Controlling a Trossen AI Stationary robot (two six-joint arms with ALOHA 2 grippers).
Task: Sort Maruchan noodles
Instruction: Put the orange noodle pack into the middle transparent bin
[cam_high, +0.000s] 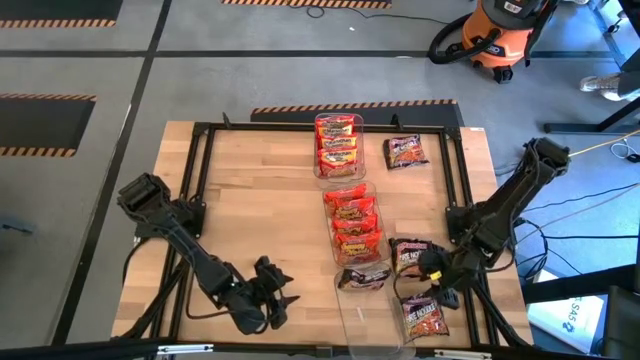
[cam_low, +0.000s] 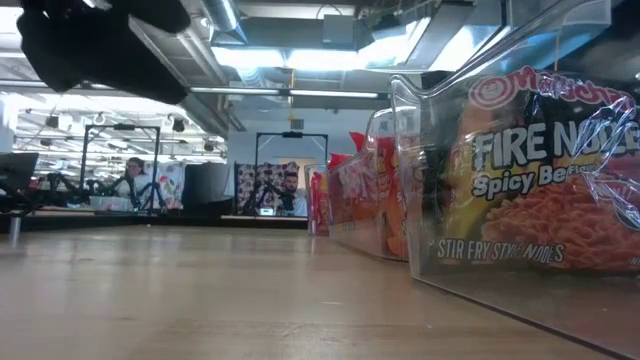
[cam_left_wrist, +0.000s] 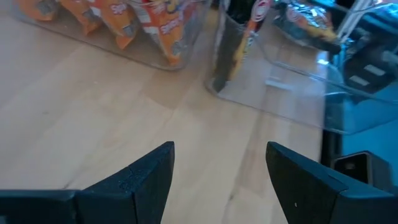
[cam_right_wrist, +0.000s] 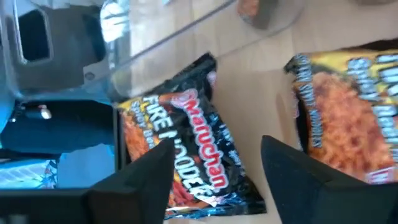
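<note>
Three clear bins run in a line down the table's middle. The far bin holds red-yellow packets stacked on edge, long axes across the table; the middle bin holds orange-red packets the same way. The near bin holds one dark packet standing on edge, its "Fire Noodles" face toward the low camera. Three more dark packets lie flat: one beside the far bin, one and another at the right near corner, seemingly skewed. The right gripper hovers between those two, fingers apart, holding nothing. The left gripper waits near the front edge, fingers wide, empty.
</note>
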